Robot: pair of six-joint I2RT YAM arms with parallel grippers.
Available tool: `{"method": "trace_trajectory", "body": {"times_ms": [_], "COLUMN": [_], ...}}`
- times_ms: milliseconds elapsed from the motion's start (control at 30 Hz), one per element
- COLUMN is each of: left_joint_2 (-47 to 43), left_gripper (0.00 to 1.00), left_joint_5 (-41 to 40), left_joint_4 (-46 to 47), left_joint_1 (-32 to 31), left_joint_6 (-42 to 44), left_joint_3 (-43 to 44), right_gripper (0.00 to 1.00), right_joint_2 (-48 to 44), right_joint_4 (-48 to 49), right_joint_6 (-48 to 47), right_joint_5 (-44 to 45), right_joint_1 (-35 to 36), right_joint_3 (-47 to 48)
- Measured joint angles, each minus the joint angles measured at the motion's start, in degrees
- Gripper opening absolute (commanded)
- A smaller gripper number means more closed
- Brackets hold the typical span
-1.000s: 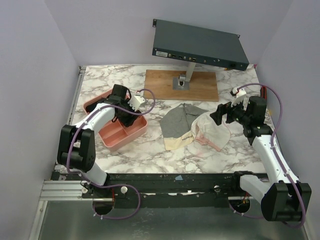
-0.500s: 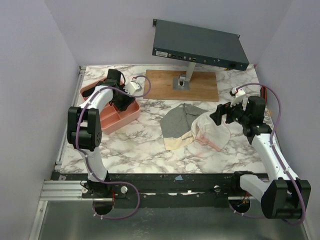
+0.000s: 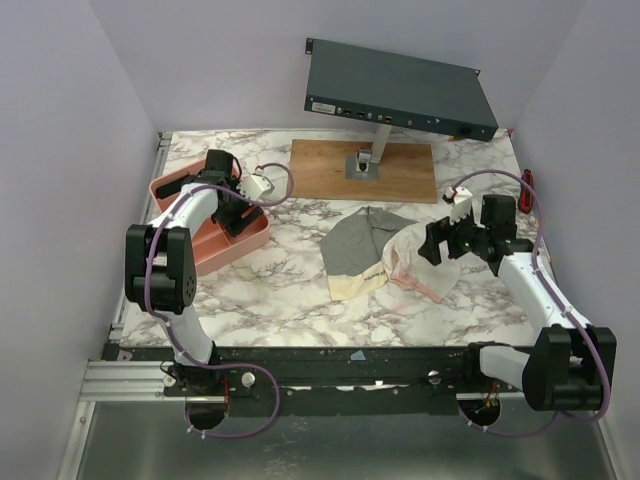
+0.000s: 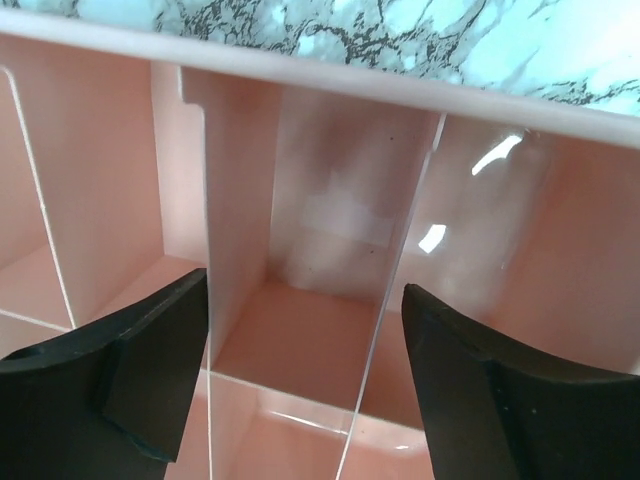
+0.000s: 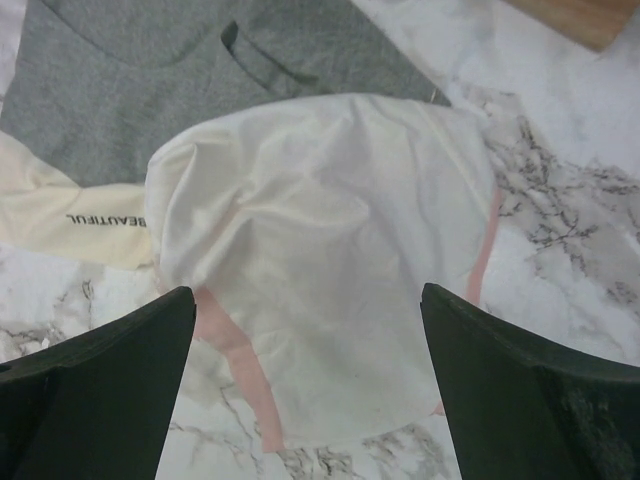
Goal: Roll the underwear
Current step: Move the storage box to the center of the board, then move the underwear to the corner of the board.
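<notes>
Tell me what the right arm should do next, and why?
Probably lower the right gripper and pinch an edge of the white underwear. Its jaws stand wide open above that cloth, which lies spread out and unrolled, so a grip likely has to come before any rolling.

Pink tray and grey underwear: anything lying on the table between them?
Nothing. The top view shows only bare marble tabletop between the pink tray and the grey underwear.
</notes>
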Motion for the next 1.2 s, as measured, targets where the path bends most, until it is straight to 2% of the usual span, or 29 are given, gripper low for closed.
{"method": "trace_trajectory", "body": {"times_ms": [33,67,300,433,533,600,667,800,833,1100,1200], "left_joint_2": [-0.26,-1.03,-9.20,-13.92,-17.90,-20.22,-21.97,-24.76,-25.40,-31.78,-34.12], "left_gripper": [0.94,0.98,0.99,0.99,0.99,0.99,0.99,0.99,0.99,0.99,0.99], "left_joint_5": [-0.02,0.02,2.78,5.11,7.28,8.81,9.94,11.63,11.98,12.70,12.70], "left_joint_4": [-0.20,-0.48,-0.28,-0.13,-0.15,-0.39,-0.48,-0.83,-0.87,-1.25,-1.22], "left_joint_1": [0.09,0.24,0.33,0.33,0.33,0.33,0.33,0.31,0.31,0.28,0.26], "left_joint_6": [-0.31,-1.14,-8.28,-12.59,-15.47,-17.09,-18.32,-20.20,-20.55,-22.77,-23.15], "left_joint_3": [-0.15,-0.15,0.37,0.33,-0.24,-0.72,-1.40,-3.48,-3.96,-7.30,-8.04], "right_gripper": [0.96,0.96,0.92,0.84,0.78,0.73,0.61,0.30,0.26,0.08,0.06], "right_joint_2": [0.42,0.59,0.81,2.62,5.55,7.91,10.29,13.75,13.99,8.11,5.60], "right_joint_4": [-0.98,-1.90,-4.31,-3.54,-2.19,-1.22,-0.39,0.09,0.07,-1.51,-3.17], "right_joint_6": [-0.81,-1.44,-4.81,-5.53,-5.60,-5.51,-5.42,-4.90,-4.72,-5.49,-6.25], "right_joint_5": [0.00,0.00,1.75,5.55,8.15,9.64,10.91,14.16,15.43,27.63,30.88], "right_joint_1": [0.24,0.63,9.90,16.72,19.15,19.56,20.04,20.98,21.07,20.85,18.49], "right_joint_3": [0.00,0.00,0.28,0.46,0.48,0.63,0.90,1.86,2.23,4.33,6.05]}}
